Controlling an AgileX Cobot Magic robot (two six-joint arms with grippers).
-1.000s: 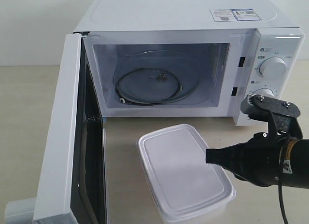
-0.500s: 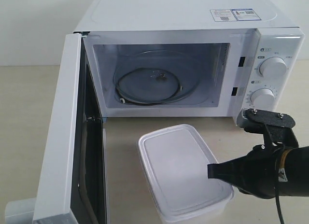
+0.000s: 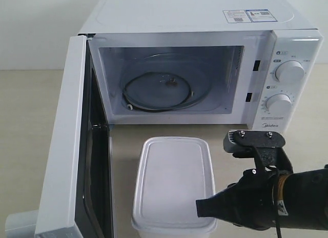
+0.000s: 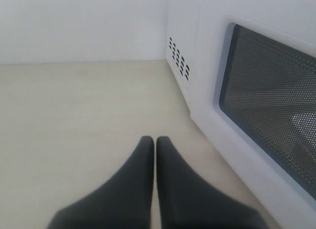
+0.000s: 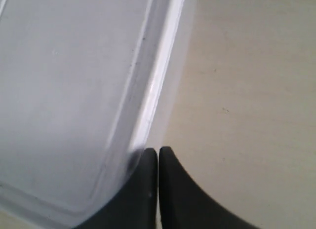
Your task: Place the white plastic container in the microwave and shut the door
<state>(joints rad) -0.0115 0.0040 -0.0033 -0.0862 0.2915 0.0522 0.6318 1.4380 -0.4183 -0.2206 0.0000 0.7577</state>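
1. At four o'clock of the white plastic container (image 3: 171, 179), the right gripper (image 3: 199, 208) lies low and tilted down, jaws pressed together, tips at its rim.
2. Container sits at six o'clock of the microwave (image 3: 205, 17), whose door (image 3: 64, 145) stands open.

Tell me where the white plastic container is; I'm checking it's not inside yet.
Exterior view: the white plastic container lies on the table before the open microwave, right of the door, with the right gripper at its near right corner.

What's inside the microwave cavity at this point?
Only the glass turntable on its ring. The white plastic container sits outside the microwave, in front. The cavity's ceiling is hidden.
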